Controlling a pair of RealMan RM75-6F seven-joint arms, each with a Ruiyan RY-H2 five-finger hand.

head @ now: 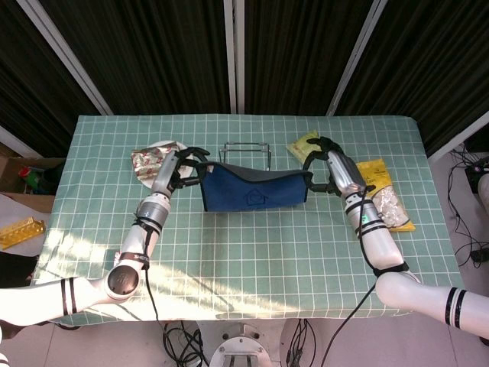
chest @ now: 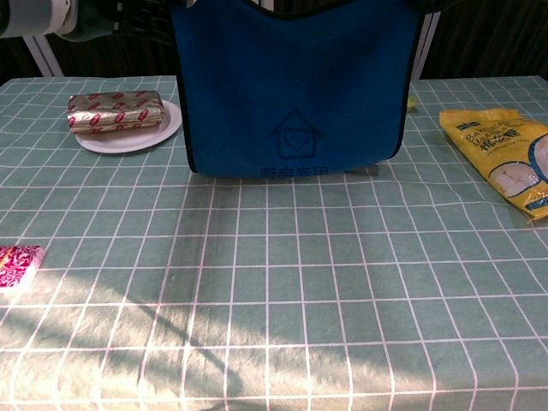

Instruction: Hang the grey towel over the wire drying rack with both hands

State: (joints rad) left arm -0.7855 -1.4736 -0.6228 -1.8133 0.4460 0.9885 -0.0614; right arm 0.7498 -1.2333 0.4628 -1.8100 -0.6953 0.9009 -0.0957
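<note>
The towel [head: 252,191] hangs stretched between my two hands; it looks blue with a dark edge and a house print [chest: 294,137]. My left hand [head: 177,167] grips its upper left corner, and my right hand [head: 325,162] grips the upper right corner. The wire drying rack [head: 245,144] stands just behind the towel's top edge, partly hidden by it. In the chest view the towel fills the upper middle with its lower edge above the table, hiding the rack. Only part of my left hand [chest: 128,15] shows there, at the top.
A white plate [chest: 128,135] with a foil-wrapped pack [head: 150,160] sits left of the rack. A green snack bag [head: 302,144] lies behind my right hand, a yellow bag [head: 382,195] at the right. A pink packet [chest: 17,261] lies near the left edge.
</note>
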